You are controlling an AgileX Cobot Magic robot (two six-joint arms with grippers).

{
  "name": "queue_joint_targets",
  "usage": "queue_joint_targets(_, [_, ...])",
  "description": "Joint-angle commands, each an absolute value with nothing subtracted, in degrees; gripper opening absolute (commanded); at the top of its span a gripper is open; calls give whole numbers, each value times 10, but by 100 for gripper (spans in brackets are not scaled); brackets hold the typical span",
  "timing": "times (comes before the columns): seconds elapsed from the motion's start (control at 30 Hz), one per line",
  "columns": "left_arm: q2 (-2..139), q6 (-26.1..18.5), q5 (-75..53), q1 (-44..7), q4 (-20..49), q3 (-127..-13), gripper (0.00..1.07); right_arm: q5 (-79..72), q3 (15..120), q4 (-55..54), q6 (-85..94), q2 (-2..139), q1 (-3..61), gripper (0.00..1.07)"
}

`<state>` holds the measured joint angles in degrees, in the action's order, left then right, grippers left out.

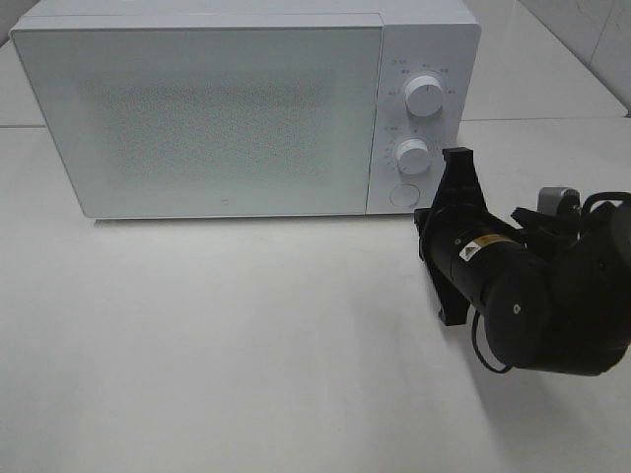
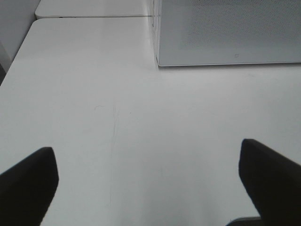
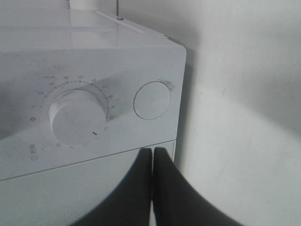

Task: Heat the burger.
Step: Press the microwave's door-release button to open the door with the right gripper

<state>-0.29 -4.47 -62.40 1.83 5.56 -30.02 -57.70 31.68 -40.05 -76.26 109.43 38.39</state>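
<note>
Microwave (image 1: 197,108): door shut; burger not in view, presumably inside. Right gripper (image 1: 458,156): jaws pressed together, empty, just below lower dial (image 1: 412,155); setting the timer apparently remains. Left gripper (image 2: 146,157): spread wide, empty.

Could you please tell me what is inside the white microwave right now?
The white box-shaped microwave has its speckled grey door shut, hiding the cavity completely. No burger shows in any view, so whether it is inside cannot be told.
</note>
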Motion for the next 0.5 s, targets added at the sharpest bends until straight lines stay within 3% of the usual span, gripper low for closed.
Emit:
queue_joint_targets(0.03, [-10,-43,-614,19,54,-299,99,-569,337,-382,-768,1104,367,0])
queue_joint_targets(0.5, [-10,-43,-614,19,54,-299,99,-560,398,-328,-781,1157,327,0])
